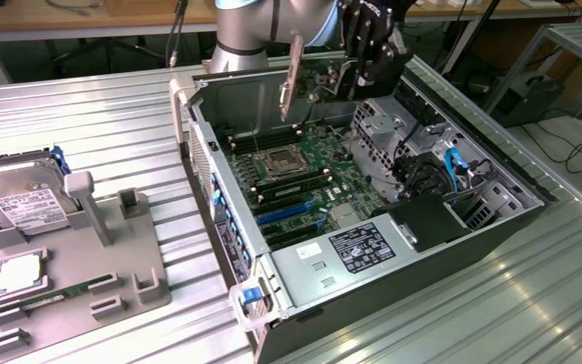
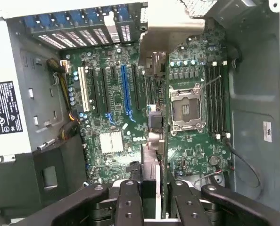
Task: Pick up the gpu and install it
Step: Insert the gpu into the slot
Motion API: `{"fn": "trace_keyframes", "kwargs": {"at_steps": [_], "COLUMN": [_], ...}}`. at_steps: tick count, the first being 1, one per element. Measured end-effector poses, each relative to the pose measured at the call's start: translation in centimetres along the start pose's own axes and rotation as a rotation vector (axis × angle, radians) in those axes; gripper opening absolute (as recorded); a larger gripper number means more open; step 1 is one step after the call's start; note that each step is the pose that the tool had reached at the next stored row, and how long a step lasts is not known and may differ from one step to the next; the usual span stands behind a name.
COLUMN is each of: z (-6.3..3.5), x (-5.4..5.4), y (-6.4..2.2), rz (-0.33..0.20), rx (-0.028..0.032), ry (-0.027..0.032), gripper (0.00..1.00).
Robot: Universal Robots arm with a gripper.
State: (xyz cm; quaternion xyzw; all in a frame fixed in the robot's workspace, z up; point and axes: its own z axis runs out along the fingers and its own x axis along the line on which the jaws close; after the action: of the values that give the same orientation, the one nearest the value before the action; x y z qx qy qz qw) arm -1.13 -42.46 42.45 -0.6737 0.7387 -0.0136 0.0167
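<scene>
gpu (image 1: 320, 76) seemingly clamped between gripper (image 2: 155, 188) fingers (image 2: 129, 202), above motherboard (image 2: 192, 150)

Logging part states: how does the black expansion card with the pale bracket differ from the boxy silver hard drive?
The black expansion card hangs upright in the jaws above the open case; the boxy silver hard drive rests on the grey fixture. The card shows a pale bracket, the drive a white label. Neither is installed.

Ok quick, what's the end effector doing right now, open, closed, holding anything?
End effector: closed on the gpu, holding it on edge above the open computer case.
</scene>
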Motion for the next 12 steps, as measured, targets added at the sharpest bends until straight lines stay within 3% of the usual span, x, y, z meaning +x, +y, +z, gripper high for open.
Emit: {"fn": "trace_keyframes", "kwargs": {"at_steps": [1, 2, 3, 7, 9, 12], "z": [0.03, 0.04, 0.13, 0.77, 1.71, 1.92], "x": [0.0, 0.0, 0.0, 0.4, 0.6, 0.8], "y": [0.0, 0.01, 0.04, 2.96, 3.35, 3.42], "rz": [-0.056, -0.075, -0.075, -0.075, -0.066, -0.066], "rx": [0.0157, 0.0146, 0.0143, 0.0142, 0.0141, 0.0141], "ry": [0.0024, -0.0181, -0.0231, -0.0239, -0.0235, -0.0246], "gripper": [0.28, 0.28, 0.28, 0.28, 0.28, 0.28]}}
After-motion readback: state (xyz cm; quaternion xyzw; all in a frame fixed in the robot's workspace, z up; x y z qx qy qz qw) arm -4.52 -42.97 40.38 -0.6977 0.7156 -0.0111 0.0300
